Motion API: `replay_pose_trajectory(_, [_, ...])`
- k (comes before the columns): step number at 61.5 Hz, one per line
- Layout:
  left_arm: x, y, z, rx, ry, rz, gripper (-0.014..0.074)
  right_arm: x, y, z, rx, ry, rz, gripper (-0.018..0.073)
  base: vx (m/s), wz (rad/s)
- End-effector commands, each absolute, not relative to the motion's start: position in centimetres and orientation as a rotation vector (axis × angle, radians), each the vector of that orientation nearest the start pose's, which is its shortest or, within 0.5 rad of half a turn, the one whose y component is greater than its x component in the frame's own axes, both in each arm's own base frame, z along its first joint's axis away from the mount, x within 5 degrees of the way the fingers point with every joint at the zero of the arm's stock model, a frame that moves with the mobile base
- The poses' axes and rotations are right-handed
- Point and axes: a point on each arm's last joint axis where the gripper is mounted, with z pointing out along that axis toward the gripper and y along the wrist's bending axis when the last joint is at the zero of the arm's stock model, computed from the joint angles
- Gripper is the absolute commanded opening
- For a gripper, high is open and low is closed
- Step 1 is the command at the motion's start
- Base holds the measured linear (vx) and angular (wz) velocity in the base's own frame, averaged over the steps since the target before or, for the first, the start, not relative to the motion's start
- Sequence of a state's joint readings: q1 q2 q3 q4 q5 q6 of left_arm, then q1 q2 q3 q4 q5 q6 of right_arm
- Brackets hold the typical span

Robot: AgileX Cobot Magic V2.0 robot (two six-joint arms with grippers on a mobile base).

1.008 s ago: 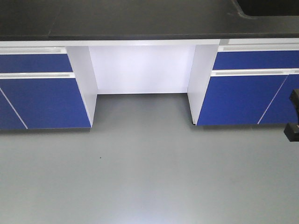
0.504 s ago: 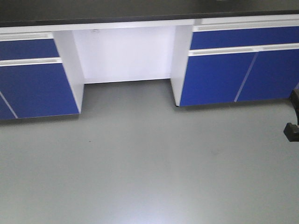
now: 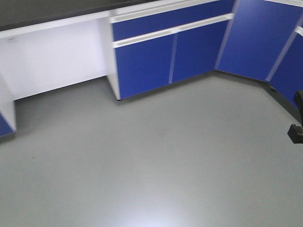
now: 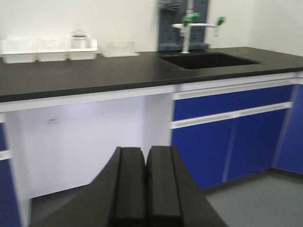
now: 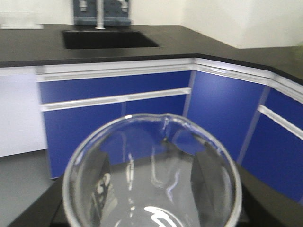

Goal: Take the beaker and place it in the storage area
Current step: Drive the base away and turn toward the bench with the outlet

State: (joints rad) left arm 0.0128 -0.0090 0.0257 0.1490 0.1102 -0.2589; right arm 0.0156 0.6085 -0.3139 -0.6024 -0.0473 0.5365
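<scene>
Open grey floor (image 3: 156, 161) fronts blue cabinets (image 3: 142, 61) under desk (image 3: 42, 12) edge; wrist views alone show left end effector (image 4: 147, 184) pressed together, right end effector (image 5: 154, 172) pinching beaker (image 5: 152, 198).

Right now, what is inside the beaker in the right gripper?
The beaker looks empty: no liquid shows, only reflections. The right gripper shows dark through the glass walls. The beaker's bottom is cut off by the picture edge.

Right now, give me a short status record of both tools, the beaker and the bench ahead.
left tool: shut, holding nothing
right tool: shut on the beaker, one finger on each side
beaker: clear glass, rim toward the wrist camera, looks empty
benchtop: black, carries white bins and a sink
cabinets: blue, doors closed
</scene>
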Motion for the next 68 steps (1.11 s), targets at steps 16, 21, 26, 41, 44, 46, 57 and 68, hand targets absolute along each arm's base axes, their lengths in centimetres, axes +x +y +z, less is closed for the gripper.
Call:
replay_pose_trajectory(16, [5.62,0.07,19.63,-0.101,1.526,-0.089,-0.0008,13.09,0.77,28.64,-0.115,1.645,0.014,-0.0004,-0.1,-0.79])
replay_pose_trajectory(21, [5.62,0.07,19.63,-0.101,1.526,-0.089,-0.0008,13.09,0.77,28.64,-0.115,1.645,0.014,-0.0004,-0.06,-0.78])
replay_pose_trajectory(26, [5.62,0.07,19.63,-0.101,1.526,-0.089,-0.0008,13.09,0.77,28.64,-0.115,1.645,0.014,-0.0004,-0.05,-0.75])
replay_pose_trajectory(41, [5.62,0.07,19.63,-0.101,1.526,-0.089,-0.0008,13.09,0.77,28.64,-0.115,1.645,0.014,-0.0004,-0.03,-0.68])
replay_pose_trajectory(44, [5.62,0.07,19.63,-0.101,1.526,-0.089,-0.0008,13.09,0.77,28.64,-0.115,1.645,0.014,-0.0004,-0.02,-0.66])
replay_pose_trajectory(46, [5.62,0.07,19.63,-0.101,1.526,-0.089,-0.0008,13.09,0.77,28.64,-0.115,1.645,0.014,-0.0004,-0.02,-0.66])
replay_pose_trajectory(57, [5.62,0.07,19.63,-0.101,1.526,-0.089,-0.0008,13.09,0.77,28.64,-0.115,1.645,0.014,-0.0004,-0.01,-0.65])
replay_pose_trajectory(68, [5.62,0.07,19.63,-0.101,1.526,-0.089,-0.0008,13.09,0.77,28.64,-0.115,1.645,0.014,-0.0004,0.03,-0.59])
